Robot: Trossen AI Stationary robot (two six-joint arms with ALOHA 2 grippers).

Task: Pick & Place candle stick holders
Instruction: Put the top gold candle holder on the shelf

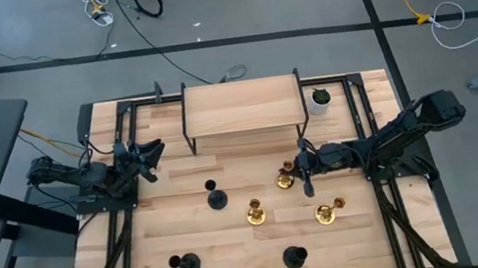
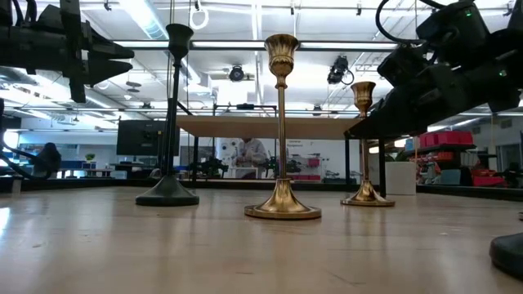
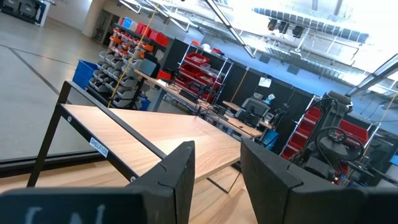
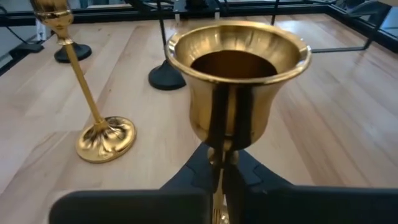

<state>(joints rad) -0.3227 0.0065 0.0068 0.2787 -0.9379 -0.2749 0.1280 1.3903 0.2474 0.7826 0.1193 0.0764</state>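
Note:
Three gold candle stick holders (image 1: 285, 181), (image 1: 255, 213), (image 1: 326, 213) and three black ones (image 1: 218, 197), (image 1: 187, 264), (image 1: 294, 256) stand upright on their round bases on the wooden table (image 1: 235, 245). My right gripper (image 1: 305, 179) reaches in from the table's right and is shut on the far gold holder (image 2: 365, 147), whose cup (image 4: 239, 81) fills the right wrist view. My left gripper (image 1: 153, 150) waits open above the table's left side, its fingers (image 3: 180, 180) holding nothing. My right gripper (image 4: 222, 167) pinches the gold holder's thin stem (image 4: 221, 151) just under the cup between its two fingers. The fingers come from the table's right, slanting slightly down, and lie across the stem. The holder stands upright with its base (image 2: 365, 197) on the table.
A wooden shelf on a black frame (image 1: 242, 106) stands at the back centre, with a small white pot holding a green plant (image 1: 320, 98) to its right. Black rails (image 1: 129, 213) run along both sides of the table.

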